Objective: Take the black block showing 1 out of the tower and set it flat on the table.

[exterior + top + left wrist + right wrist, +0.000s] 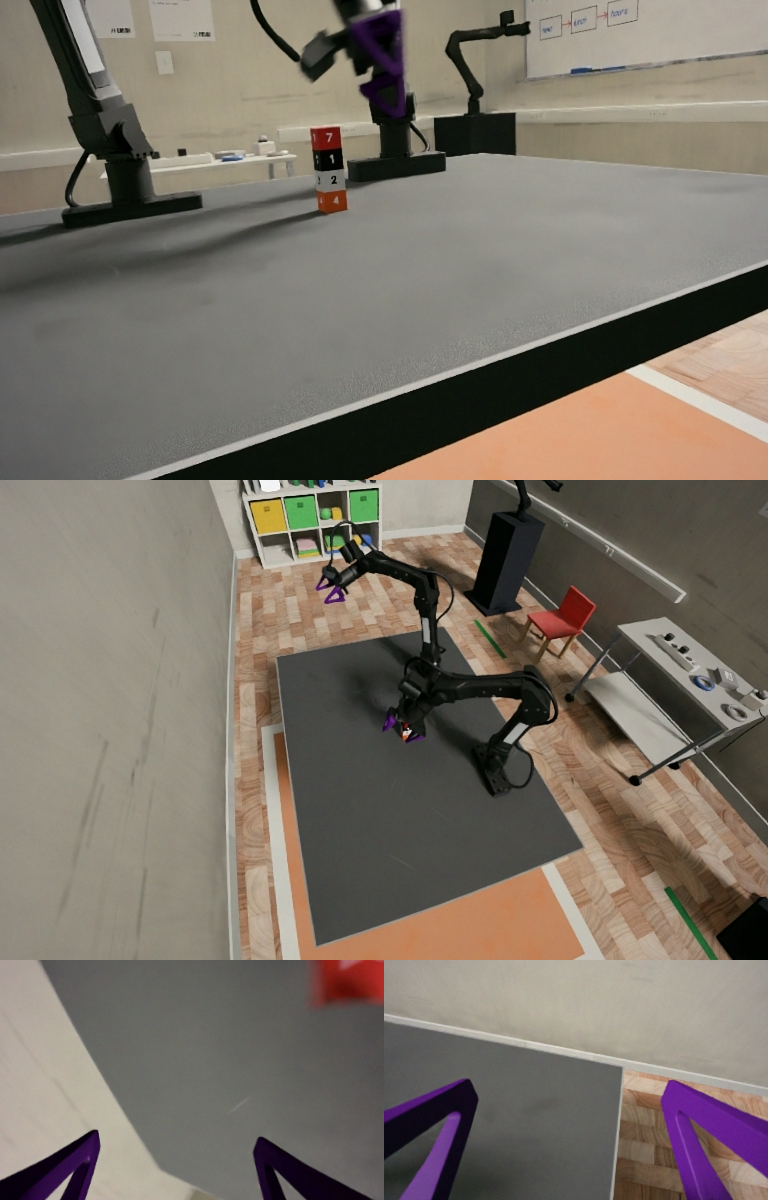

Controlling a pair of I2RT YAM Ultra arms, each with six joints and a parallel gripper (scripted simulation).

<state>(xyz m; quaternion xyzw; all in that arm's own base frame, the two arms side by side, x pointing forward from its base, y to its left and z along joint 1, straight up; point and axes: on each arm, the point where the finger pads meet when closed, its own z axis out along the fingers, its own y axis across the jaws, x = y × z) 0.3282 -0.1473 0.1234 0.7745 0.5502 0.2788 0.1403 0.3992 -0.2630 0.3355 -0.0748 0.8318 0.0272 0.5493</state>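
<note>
The tower stands on the grey table: an orange block 4 (333,200) at the bottom, a white block 2 (331,180), the black block 1 (329,160) and a red block 7 (326,138) on top. My left gripper (385,62) is open and empty, blurred, higher than the tower top and just to its right. From above, the left gripper (403,729) mostly hides the tower (405,733). The left wrist view shows the open fingers and the red block (350,980) at the top right corner. My right gripper (331,587) is open and empty, held high beyond the table's far end; its fingers frame a table corner.
The left arm's base (130,195) stands on the table behind the tower, and the right arm's base (395,163) to the tower's left. A black pedestal (504,553), a red chair (560,621) and a white side table (679,666) stand off the table.
</note>
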